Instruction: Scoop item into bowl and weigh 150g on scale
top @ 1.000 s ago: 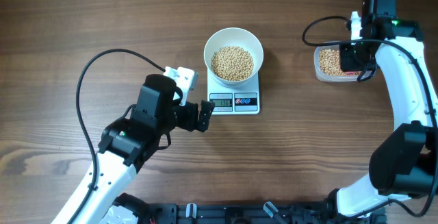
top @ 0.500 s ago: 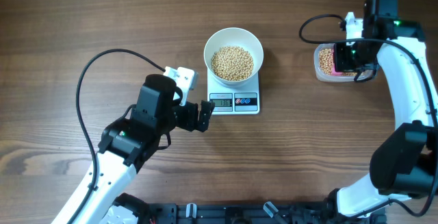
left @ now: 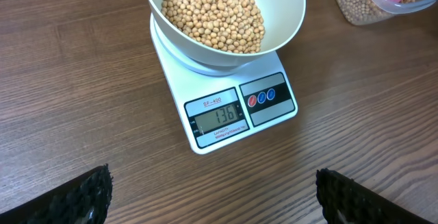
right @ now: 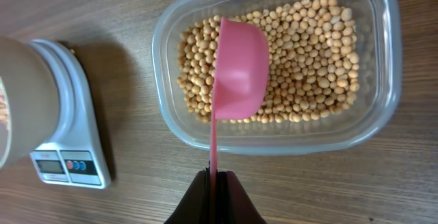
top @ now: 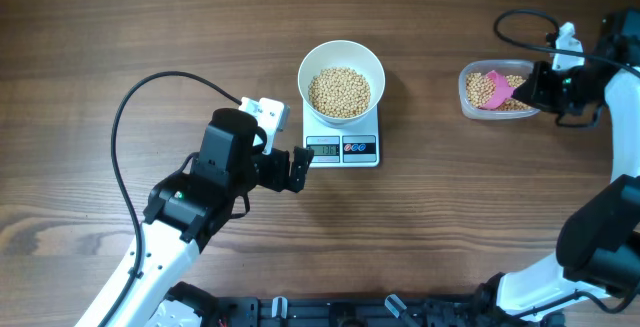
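A pink scoop (right: 238, 66), seemingly empty, is held by its handle in the clamped right gripper (right: 217, 181) over soybeans (right: 308, 59) in a clear tub (right: 387, 80), likely for another scoopful. The white bowl (left: 291, 11) of soybeans is set on the scale (left: 239, 111), reading 136. The left gripper (top: 298, 168) is spread wide, empty, nearby.

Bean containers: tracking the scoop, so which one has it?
The clear rounded-rectangular plastic tub: the pink plastic scoop is over it. The round white bowl on the white scale has none.

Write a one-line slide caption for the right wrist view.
Shut right gripper holds pink scoop over tub of beans.
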Available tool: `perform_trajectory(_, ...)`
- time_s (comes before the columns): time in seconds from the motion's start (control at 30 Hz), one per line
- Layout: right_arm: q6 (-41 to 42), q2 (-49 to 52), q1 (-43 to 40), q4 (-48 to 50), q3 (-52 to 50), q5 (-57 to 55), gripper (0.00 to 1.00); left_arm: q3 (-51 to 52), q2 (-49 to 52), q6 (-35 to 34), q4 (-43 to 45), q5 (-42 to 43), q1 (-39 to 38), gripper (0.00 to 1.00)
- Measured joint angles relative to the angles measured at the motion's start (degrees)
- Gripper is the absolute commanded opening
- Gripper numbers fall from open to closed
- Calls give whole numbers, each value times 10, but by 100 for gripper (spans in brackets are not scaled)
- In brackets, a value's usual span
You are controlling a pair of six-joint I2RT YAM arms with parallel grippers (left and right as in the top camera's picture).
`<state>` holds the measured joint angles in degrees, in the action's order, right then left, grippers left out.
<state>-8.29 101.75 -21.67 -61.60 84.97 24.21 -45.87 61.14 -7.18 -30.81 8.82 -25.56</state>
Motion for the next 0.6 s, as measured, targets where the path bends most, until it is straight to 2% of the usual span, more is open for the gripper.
perform_trajectory(0.23,-9,9,-44,-17,-1,73,4,0,0,0,0,0,0,100)
perform_trajectory(0.6,-10,32,-48,-18,-6,132,4,0,0,0,0,0,0,100)
